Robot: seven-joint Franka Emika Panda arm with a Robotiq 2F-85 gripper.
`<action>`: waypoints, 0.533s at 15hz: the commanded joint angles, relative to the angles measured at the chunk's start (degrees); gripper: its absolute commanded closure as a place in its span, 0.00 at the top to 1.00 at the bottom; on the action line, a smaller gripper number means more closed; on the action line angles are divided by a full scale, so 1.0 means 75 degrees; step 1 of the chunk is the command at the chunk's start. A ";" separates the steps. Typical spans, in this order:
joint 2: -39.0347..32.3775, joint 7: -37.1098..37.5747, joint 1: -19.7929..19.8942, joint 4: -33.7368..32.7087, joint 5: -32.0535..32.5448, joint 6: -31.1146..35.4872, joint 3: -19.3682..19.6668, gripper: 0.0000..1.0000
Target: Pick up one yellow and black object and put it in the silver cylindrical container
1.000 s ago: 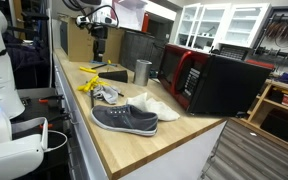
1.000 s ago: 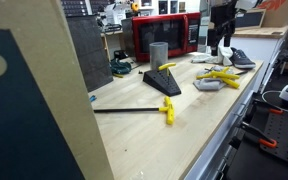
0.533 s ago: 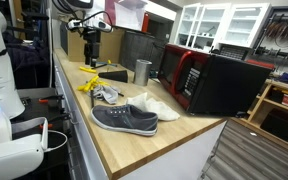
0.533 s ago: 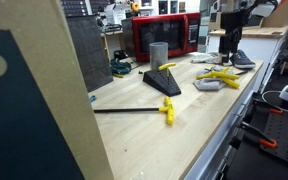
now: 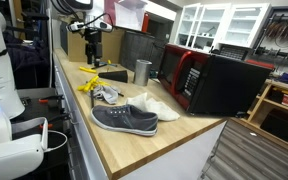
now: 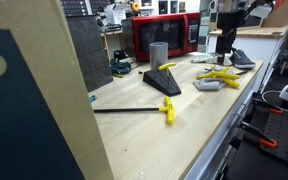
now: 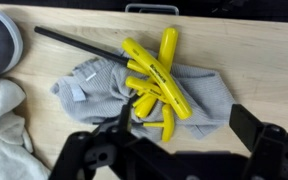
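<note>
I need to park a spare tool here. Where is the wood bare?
Bare wood lies between the grey shoe and the table's near corner, and around the long black-shafted tool. It is crowded from the shoe to the silver cup, with yellow tools on grey cloth.

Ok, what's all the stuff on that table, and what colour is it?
wooden counter: one, light brown.
microwave-like box: one, black and red, back of the counter.
silver cylindrical container: one, upright beside the box.
black wedge: one, near the container.
grey cloth: one, mid-counter.
yellow and black tools: several heaped on the cloth, one more lying apart.
grey shoe: one, near the counter's edge.
white soft thing: one, beside the grey shoe.
gripper: one, black, open, above the heap.
</note>
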State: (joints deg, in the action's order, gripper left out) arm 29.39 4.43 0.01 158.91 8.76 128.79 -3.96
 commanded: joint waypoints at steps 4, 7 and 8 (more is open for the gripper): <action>-0.0921 -0.1633 -0.0771 -0.0007 -0.0835 0.1322 0.0452 1.00; -0.1235 -0.2415 -0.0970 -0.0005 -0.1318 0.1340 0.0666 1.00; -0.1289 -0.2419 -0.0880 -0.0005 -0.1218 0.1253 0.0636 1.00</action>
State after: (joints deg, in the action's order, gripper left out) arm 21.42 -10.36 -6.34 158.91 0.61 137.88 -0.21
